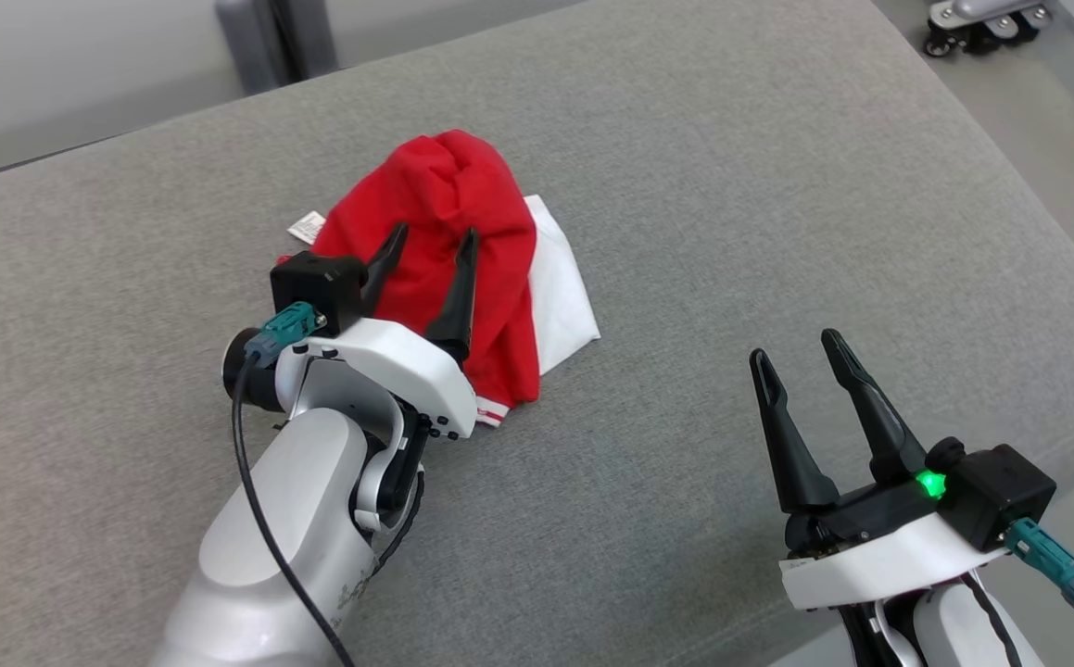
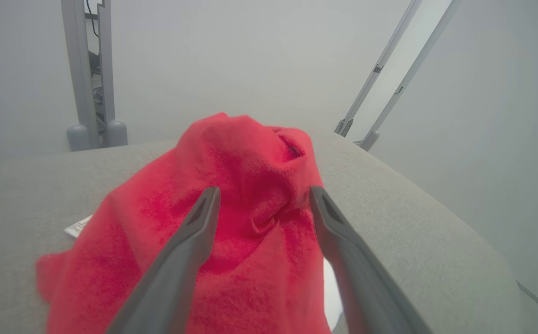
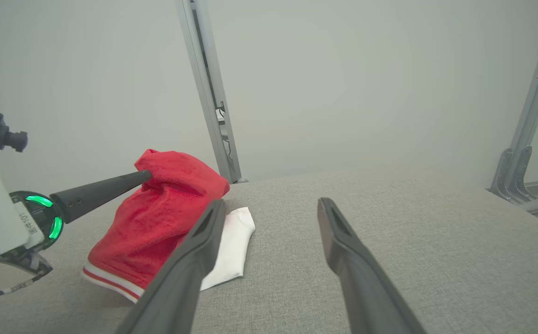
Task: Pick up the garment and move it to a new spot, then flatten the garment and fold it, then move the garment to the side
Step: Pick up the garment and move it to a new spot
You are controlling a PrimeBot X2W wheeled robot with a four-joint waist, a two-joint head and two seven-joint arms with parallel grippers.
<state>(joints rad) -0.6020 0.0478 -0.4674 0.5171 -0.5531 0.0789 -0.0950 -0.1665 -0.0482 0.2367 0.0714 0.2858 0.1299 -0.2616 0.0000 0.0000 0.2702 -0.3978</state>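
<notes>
Head view: the left gripper (image 1: 435, 232) is spread wide and grips nothing, its fingers straddling the bunched red garment (image 1: 462, 185), both tips short of the peak. The right gripper (image 1: 795, 346), also wide and empty, hovers well to the right over the grey table top. Left of the fingers lies a white tag (image 1: 307, 225), its writing unreadable.

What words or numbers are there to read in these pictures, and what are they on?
"101": on the white sticker by the green light behind the left claw; the marks before it are too blurred.
The white tag on the red garment: print too small to read.
Faint marks on the left forearm: unreadable.
</notes>
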